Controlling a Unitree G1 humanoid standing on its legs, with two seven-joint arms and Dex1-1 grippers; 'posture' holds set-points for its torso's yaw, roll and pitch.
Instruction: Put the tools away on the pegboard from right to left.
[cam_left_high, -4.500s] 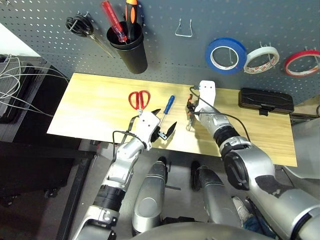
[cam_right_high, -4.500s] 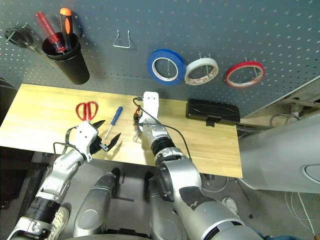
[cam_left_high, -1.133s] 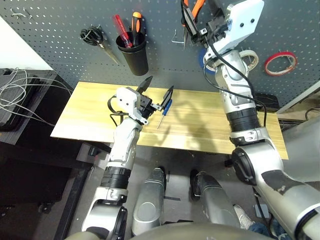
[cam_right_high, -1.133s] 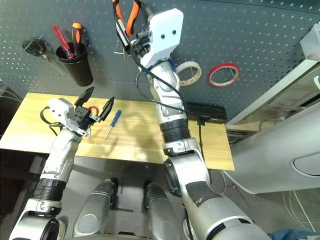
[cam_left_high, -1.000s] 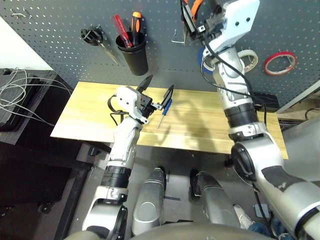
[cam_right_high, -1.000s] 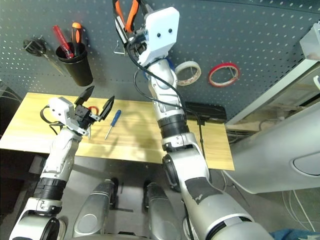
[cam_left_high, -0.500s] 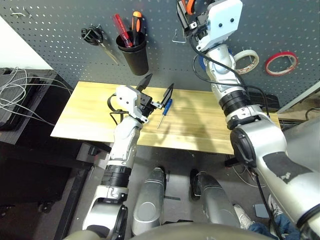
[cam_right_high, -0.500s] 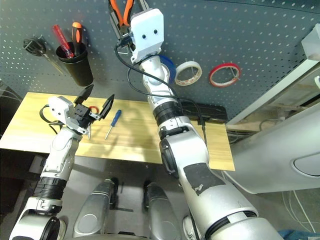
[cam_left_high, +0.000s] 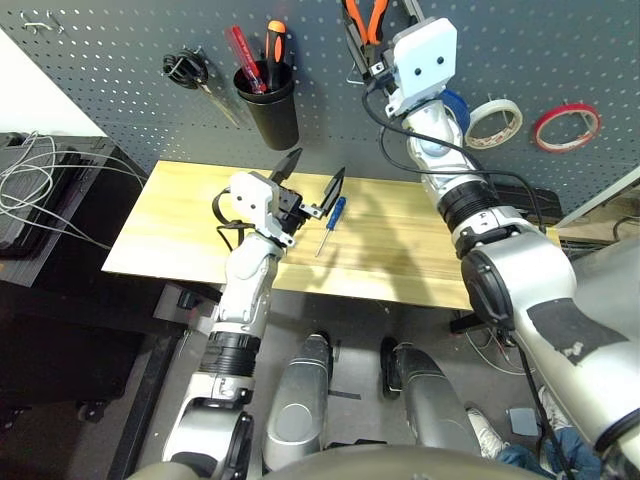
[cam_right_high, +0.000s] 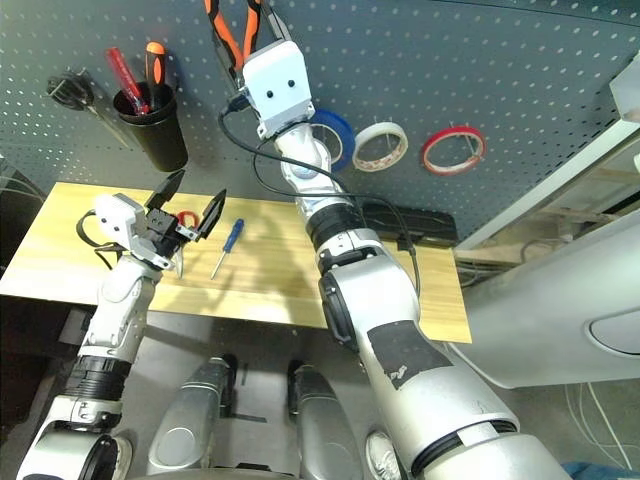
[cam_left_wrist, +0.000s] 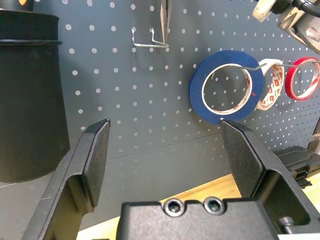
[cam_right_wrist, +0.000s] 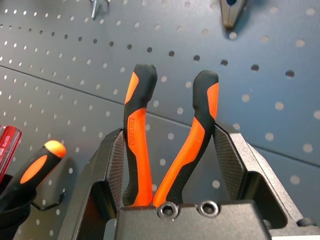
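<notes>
My right gripper (cam_right_wrist: 170, 157) is raised against the dark pegboard (cam_left_high: 120, 40) and shut on the orange-and-black pliers (cam_right_wrist: 138, 130), handles up. In the left wrist view the pliers' nose (cam_left_wrist: 164, 17) points down right at a metal hook (cam_left_wrist: 150, 40). The blue tape roll (cam_left_wrist: 196, 90) hangs on a peg to the right of that hook. My left gripper (cam_left_high: 318, 165) is open and holds nothing, hovering above the table. The blue-handled screwdriver (cam_left_high: 330, 213) lies on the wood beside it. The red-handled scissors (cam_right_high: 184, 218) lie just behind it, mostly hidden.
A black cup (cam_left_high: 272, 105) with red and orange screwdrivers and black-handled scissors (cam_left_high: 190, 72) hang at the board's left. White tape (cam_left_high: 493, 120) and red tape (cam_left_high: 565, 125) hang at the right. A black case (cam_right_high: 405, 222) lies on the wooden table (cam_left_high: 170, 240) at the right.
My right gripper picked the pliers up off the table, lifted them to the pegboard, and in the last second carried them leftward to the hook. The left gripper has risen and now holds still.
</notes>
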